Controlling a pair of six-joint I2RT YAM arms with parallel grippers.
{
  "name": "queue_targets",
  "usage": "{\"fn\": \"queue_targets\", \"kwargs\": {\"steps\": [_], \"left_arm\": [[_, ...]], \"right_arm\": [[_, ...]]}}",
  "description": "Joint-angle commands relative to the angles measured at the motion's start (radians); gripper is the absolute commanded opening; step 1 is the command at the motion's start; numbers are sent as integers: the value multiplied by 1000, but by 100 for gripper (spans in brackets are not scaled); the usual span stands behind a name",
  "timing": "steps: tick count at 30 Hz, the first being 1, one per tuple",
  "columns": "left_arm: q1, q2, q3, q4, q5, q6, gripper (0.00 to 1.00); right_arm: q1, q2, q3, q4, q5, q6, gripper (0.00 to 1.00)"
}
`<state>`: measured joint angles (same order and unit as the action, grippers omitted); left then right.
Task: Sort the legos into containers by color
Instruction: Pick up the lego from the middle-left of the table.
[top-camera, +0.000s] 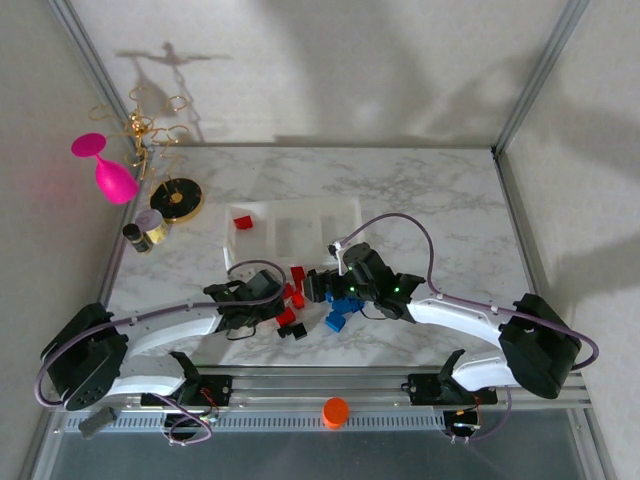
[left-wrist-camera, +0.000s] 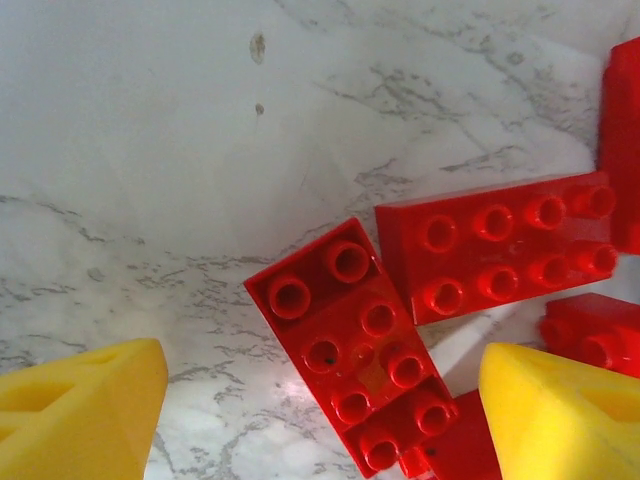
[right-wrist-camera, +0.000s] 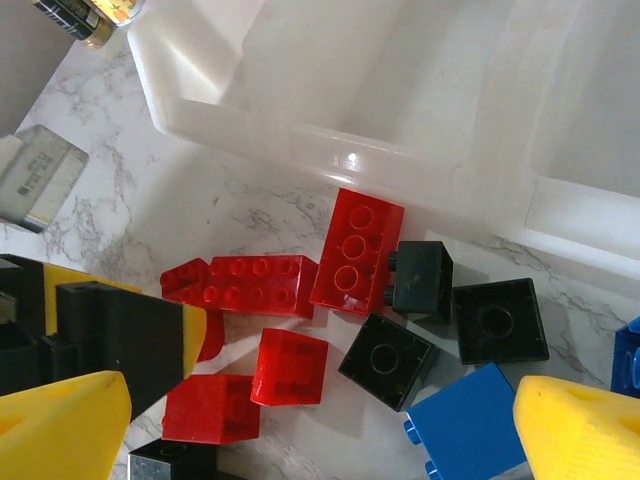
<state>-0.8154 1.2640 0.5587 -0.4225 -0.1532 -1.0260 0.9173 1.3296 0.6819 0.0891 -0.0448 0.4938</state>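
Your white marble-patterned worktop (top-camera: 430, 200) carries the clear plastic tray with three compartments a little left of its centre, and one small red brick (top-camera: 242, 222) already lies in the left-hand compartment. Between the tray and the middle of the near edge sits the loose heap of red, black and blue plastic legos (top-camera: 340, 305), the nearest of them close to the tray's front wall. Both arms lean over the heap. The right pincer (right-wrist-camera: 320, 430) hangs released above mixed bricks. The left pincer (left-wrist-camera: 320, 420) is released too, its yellow pads (left-wrist-camera: 80, 410) standing either side of a red eight-stud brick (left-wrist-camera: 350, 345) without touching it. Expect that brick to be light, rigid and hard, with glossy sides that may slip; it shouldn't crush. It lies skewed between the pads and touches a second red eight-stud brick (left-wrist-camera: 500, 245), so I'd square up and close low across its two long flat sides, not on the studs.
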Motion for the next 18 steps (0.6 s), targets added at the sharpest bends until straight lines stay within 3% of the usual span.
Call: {"fn": "queue_targets", "kwargs": {"steps": [1,11,18], "left_arm": [[-14,7,-4,-30,-56,-35,79],[-19,-66,-64,-127,-87,-86,70],[-19,-55,-59,-45,-45,-55,63]], "right_arm": [[5,-7,1,9,28,1,99],[6,12,11,19,24,2,99],[6,36,16,28,10,7,99]]}}
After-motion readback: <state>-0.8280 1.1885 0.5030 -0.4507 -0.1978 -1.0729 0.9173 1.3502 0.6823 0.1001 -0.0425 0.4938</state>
